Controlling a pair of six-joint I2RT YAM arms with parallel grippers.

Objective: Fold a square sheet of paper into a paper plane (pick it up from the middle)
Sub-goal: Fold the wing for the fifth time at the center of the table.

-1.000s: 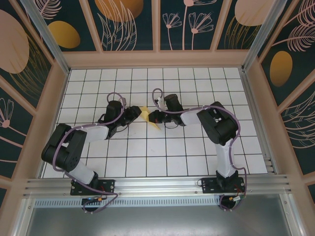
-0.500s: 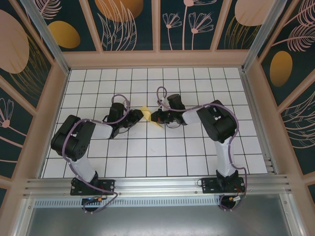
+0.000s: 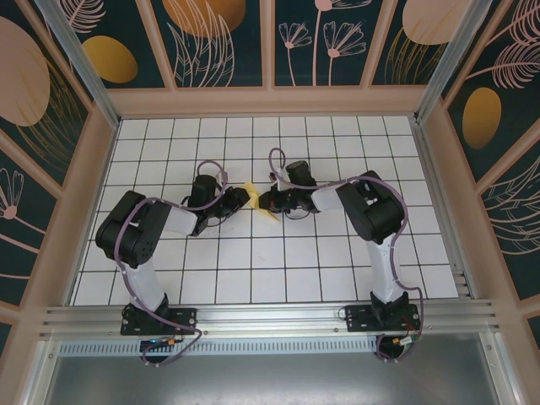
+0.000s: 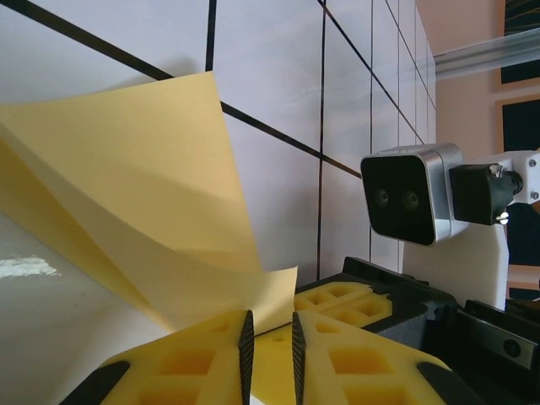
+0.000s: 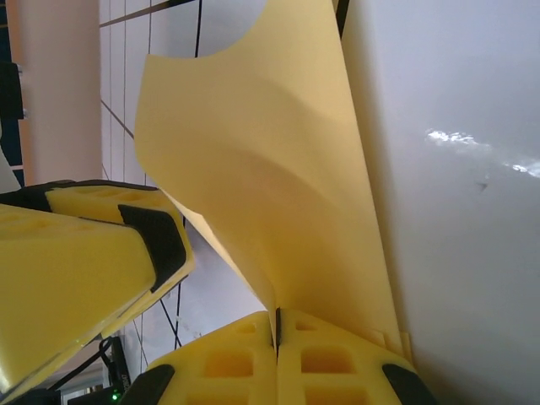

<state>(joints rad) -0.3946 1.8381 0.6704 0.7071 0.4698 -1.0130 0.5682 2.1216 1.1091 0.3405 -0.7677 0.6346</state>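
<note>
Since a second ago the left arm has drawn its elbow in and lowered the left hand (image 3: 239, 201) beside the square sheet of paper (image 3: 250, 193), while the right hand (image 3: 264, 201) has hardly shifted. That sheet sits a little beyond the middle of the bench (image 3: 337, 253), resting on the bench between the two hands, which face each other across it. On the right wrist view the right hand (image 5: 277, 321) is clamped tight, its pads meeting on the sheet (image 5: 270, 152), which rises from the seam in a curved, layered fan. On the left wrist view the left hand (image 4: 270, 325) stands narrow, a slim gap between its pads, and a corner of the sheet (image 4: 169, 194) dips into that gap; a firm pinch is not evident. As a judgement, the task looks partway done: the yellow paper already carries folds and overlapping layers, yet it is loose and billowing, no slim sharp-tipped wedge, so further creasing and flattening remain.
</note>
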